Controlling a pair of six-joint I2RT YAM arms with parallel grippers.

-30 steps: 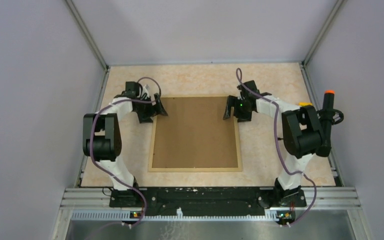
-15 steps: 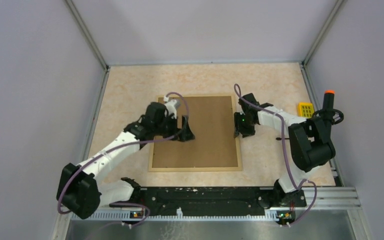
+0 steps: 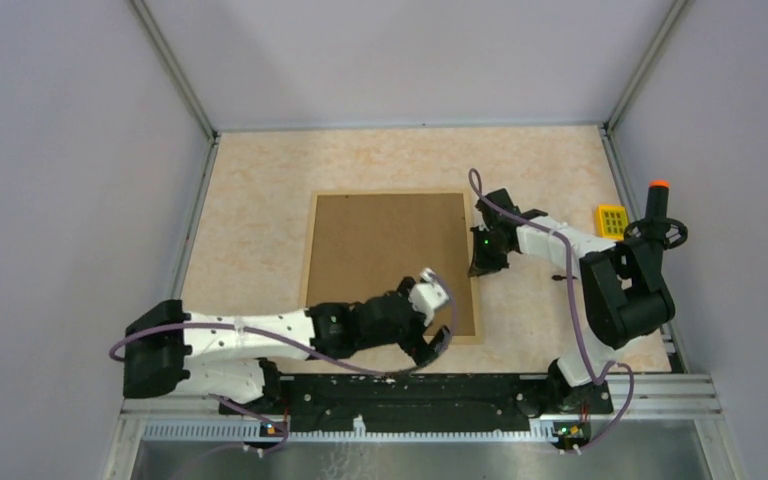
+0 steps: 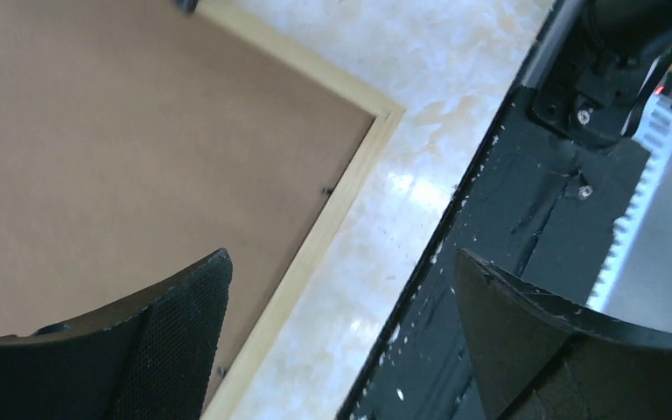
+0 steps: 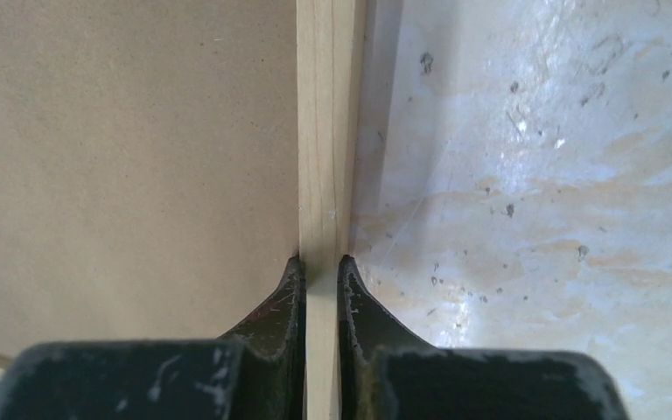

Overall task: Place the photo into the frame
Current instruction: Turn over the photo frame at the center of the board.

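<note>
The frame (image 3: 307, 270) of light wood lies flat on the table, and a brown backing board (image 3: 385, 250) fills it. My right gripper (image 3: 480, 265) is shut on the frame's right rail (image 5: 324, 131); in the right wrist view the gripper (image 5: 319, 260) pinches the wood strip from both sides. My left gripper (image 3: 436, 350) hangs open over the frame's near right corner (image 4: 350, 175). In the left wrist view that gripper (image 4: 341, 255) holds nothing. The photo is out of view.
A small yellow object (image 3: 612, 218) lies by the right wall, next to a black handle with an orange tip (image 3: 658, 200). The black mounting rail (image 3: 400, 390) runs along the near table edge, right under my left gripper. Grey walls enclose three sides.
My left arm swung from the frame's far left corner across the board to its near right corner, staying open. My right gripper closed on the frame's right rail.
</note>
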